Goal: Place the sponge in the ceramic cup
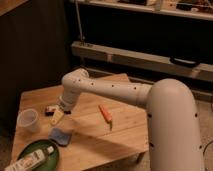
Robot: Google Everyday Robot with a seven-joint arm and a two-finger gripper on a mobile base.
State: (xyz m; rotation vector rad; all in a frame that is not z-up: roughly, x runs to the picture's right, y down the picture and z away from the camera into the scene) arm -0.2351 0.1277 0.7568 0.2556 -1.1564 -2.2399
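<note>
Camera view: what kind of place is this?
Probably a lab or workshop, not a home. A low wooden table stands before dark metal shelving on a speckled floor, and a white robot arm reaches over it, its gripper near the sponge and the ceramic cup.
</note>
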